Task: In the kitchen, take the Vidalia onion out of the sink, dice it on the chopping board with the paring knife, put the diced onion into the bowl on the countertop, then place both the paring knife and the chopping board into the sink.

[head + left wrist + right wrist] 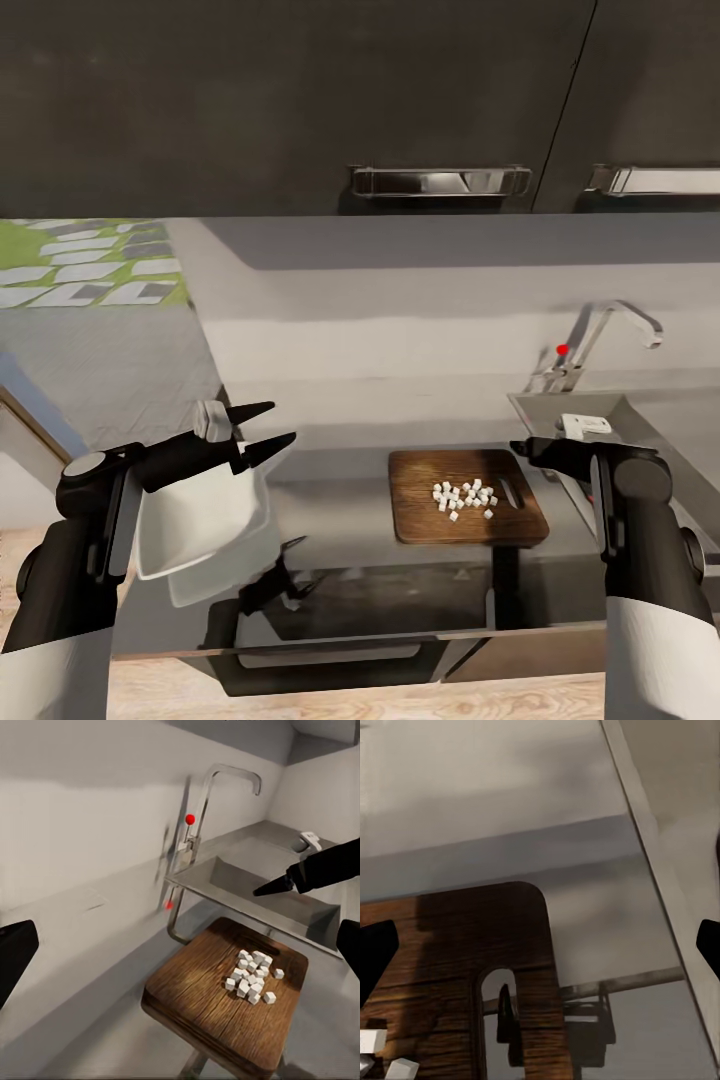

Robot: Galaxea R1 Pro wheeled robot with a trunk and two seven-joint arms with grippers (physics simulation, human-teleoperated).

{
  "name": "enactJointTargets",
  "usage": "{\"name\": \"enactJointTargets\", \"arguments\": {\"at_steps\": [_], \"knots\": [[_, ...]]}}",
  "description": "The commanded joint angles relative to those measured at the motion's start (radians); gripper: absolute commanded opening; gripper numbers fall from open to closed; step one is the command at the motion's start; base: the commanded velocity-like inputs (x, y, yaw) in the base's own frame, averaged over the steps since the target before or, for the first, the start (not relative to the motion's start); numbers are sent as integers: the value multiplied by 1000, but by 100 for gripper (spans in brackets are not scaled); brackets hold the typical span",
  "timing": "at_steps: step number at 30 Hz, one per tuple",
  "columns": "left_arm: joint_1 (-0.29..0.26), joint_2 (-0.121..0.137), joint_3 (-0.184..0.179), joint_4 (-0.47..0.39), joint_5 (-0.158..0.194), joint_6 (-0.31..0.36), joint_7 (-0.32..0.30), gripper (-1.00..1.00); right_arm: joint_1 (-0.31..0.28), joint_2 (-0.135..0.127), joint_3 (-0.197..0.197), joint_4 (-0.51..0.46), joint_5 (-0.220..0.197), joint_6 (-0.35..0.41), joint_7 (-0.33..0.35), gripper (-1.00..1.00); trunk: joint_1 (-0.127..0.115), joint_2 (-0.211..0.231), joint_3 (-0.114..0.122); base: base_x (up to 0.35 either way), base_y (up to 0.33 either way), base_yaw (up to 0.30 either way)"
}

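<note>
The diced onion (464,498) lay as a small heap of white cubes on the chopping board (466,497), toward the end with the slot handle, and the board rested flat on the glossy grey countertop (340,520) just beside the sink (610,425), its handle end nearest the basin. The chrome tap (600,345) with its red-tipped lever stood behind the sink's near corner. To the board's left, well apart from it, the left gripper (262,430) hovered empty over the white bowl (205,515) on the counter, its dark fingers spread wide apart. The right gripper (528,450) hovered over the board's handle end at the sink's edge; its fingers stood spread apart in the right wrist view, holding nothing.
</note>
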State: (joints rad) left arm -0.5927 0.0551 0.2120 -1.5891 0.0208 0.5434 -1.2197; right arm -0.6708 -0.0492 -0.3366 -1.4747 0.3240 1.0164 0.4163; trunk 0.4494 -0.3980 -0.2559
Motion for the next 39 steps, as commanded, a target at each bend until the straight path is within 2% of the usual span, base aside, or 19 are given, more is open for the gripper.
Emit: {"name": "enactJointTargets", "arguments": {"at_steps": [1,10,13,14,15,19,20,21,22,24,26,28,30,32,34,36,39], "knots": [[-1,0,0,0,2,10,-3,100,-1,0,-1,-1,10,3,10,100,1,-2,-2,0,45,0],[-1,-5,0,0,2,10,1,100,-1,0,-1,-1,11,4,10,100,1,-2,-2,0,10,0],[-1,-36,-1,0,2,12,30,100,-1,0,-1,-1,11,4,10,100,1,-2,-2,0,0,0],[-1,-55,-1,0,2,14,49,100,-1,0,-1,-1,11,4,10,100,1,-2,-2,0,0,0],[-2,-84,-2,-1,1,17,93,100,-1,0,-2,-1,10,4,10,100,1,-2,-2,0,0,0],[-7,-112,-15,-2,1,26,176,100,-1,0,-1,-1,11,4,10,100,1,-2,-2,0,0,0],[-19,-121,-58,-2,1,47,195,100,-1,0,-1,-1,10,4,10,100,1,-2,-2,0,0,0],[-25,-123,-76,-2,0,57,199,100,-1,0,-2,-1,10,4,10,100,1,-2,-2,0,0,0],[-33,-126,-111,-2,0,67,204,100,-1,0,-2,-1,11,4,10,100,1,-2,-2,0,0,0],[-49,-128,-137,-2,-1,73,205,100,-1,0,-2,-1,12,4,10,100,1,-2,-2,0,0,0],[-84,-132,-147,1,-2,79,208,100,-1,0,-2,-1,12,4,10,100,1,-2,-2,0,0,0],[-112,-154,-167,5,-3,95,231,100,-1,0,-2,-1,12,4,10,100,1,-2,-2,0,0,0],[-119,-166,-230,3,-5,99,246,100,-1,0,-2,-1,12,4,10,100,1,-2,-2,0,0,0],[-120,-169,-266,1,-6,100,260,100,-1,0,-2,-1,12,4,10,100,1,-2,-2,0,0,0],[-121,-172,-318,0,-7,101,301,100,-1,0,-2,-1,12,4,10,100,1,-2,-2,0,0,0],[-122,-172,-350,0,-7,102,358,100,-1,0,-1,-1,12,5,10,100,1,-2,-2,0,0,0],[-122,-172,-356,-1,-7,103,368,100,-1,0,-2,-1,12,5,10,100,1,-2,-2,0,0,0]]}}
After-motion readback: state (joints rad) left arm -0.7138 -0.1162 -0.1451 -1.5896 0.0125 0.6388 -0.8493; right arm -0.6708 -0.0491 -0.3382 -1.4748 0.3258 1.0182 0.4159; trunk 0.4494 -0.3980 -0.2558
